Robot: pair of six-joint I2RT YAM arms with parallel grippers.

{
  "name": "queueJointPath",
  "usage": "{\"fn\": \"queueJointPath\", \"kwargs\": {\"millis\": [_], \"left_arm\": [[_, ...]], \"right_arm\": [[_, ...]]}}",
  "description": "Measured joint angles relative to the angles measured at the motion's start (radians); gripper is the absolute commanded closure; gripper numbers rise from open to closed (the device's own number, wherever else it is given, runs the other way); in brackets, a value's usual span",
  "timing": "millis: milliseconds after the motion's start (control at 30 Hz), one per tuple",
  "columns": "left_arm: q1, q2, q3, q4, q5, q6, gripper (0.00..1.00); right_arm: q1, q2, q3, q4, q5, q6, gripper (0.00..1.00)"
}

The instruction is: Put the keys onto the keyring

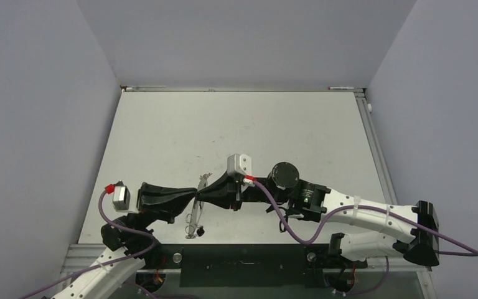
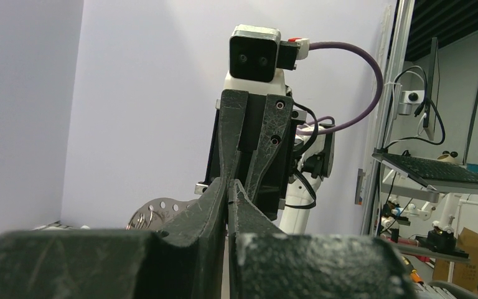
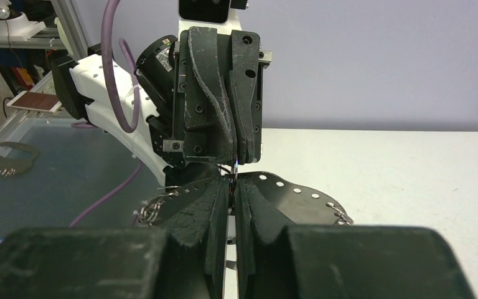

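Observation:
A flat, half-round metal plate with a row of holes (image 3: 299, 194) carries small wire keyrings (image 3: 341, 213) along its rim. It is held on edge between my two grippers, and in the top view it is a thin silvery strip (image 1: 200, 187). My left gripper (image 1: 194, 198) is shut on the plate's edge, with the plate showing behind its left finger (image 2: 155, 208). My right gripper (image 3: 232, 182) faces it tip to tip, shut on the plate's edge too (image 3: 233, 169). Small silvery pieces (image 1: 191, 225) hang at the plate's near end. I cannot make out single keys.
The white table (image 1: 255, 131) is walled at the back and both sides. A second grey holed plate with rings (image 3: 5, 156) lies on the dark surface below the table's near edge. The right arm's purple cable (image 1: 286, 221) loops near the front edge.

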Motion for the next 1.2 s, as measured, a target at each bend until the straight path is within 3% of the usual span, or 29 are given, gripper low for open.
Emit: {"fn": "queueJointPath", "kwargs": {"millis": [133, 333, 600, 867, 1200], "left_arm": [[0.003, 0.000, 0.000, -0.002, -0.002, 0.003, 0.99], [0.004, -0.062, 0.035, -0.167, -0.004, 0.071, 0.40], [0.005, -0.159, 0.137, -0.509, -0.047, 0.185, 0.08], [0.005, -0.167, 0.320, -0.855, -0.049, 0.422, 0.07], [0.005, -0.050, 0.326, -1.001, -0.027, 0.556, 0.18]], "right_arm": [[0.000, 0.009, 0.022, -0.029, 0.002, -0.023, 0.95], [0.000, 0.028, 0.130, -0.211, 0.052, -0.090, 0.95], [0.000, 0.039, 0.222, -0.401, 0.196, -0.140, 0.95], [0.010, 0.090, 0.297, -0.540, 0.361, -0.142, 0.95], [0.021, 0.095, 0.370, -0.621, 0.423, -0.127, 0.95]]}}
